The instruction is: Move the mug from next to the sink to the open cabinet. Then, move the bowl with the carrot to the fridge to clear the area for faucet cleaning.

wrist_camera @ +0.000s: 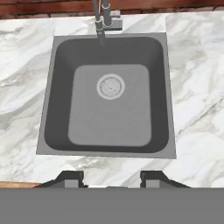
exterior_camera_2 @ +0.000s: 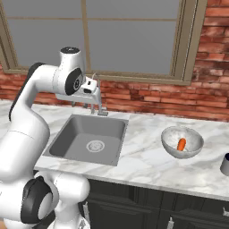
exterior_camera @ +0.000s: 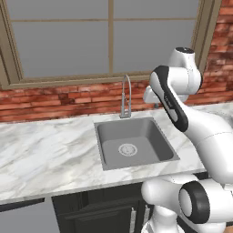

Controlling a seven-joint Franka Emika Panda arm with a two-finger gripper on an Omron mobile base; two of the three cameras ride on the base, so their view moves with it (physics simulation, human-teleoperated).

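The square grey sink (exterior_camera: 133, 143) (wrist_camera: 109, 96) lies right below my gripper (wrist_camera: 112, 178), which hangs high over its near rim. Both fingertips (wrist_camera: 70, 177) stand wide apart, open, with nothing between them. The silver faucet (exterior_camera: 126, 95) (wrist_camera: 101, 22) rises at the sink's back edge. To the right of the sink, the marbled bowl (exterior_camera_2: 192, 144) holds the orange carrot (exterior_camera_2: 181, 144). The grey mug (exterior_camera_2: 225, 164) is cut off by the right edge of the right base view. The open cabinet and the fridge are out of view.
A marble counter (exterior_camera: 45, 154) runs both sides of the sink under a brick wall (exterior_camera_2: 147, 100) and a wide window (exterior_camera: 109, 36). Dark lower cabinet doors (exterior_camera: 104, 211) sit below the counter's front edge.
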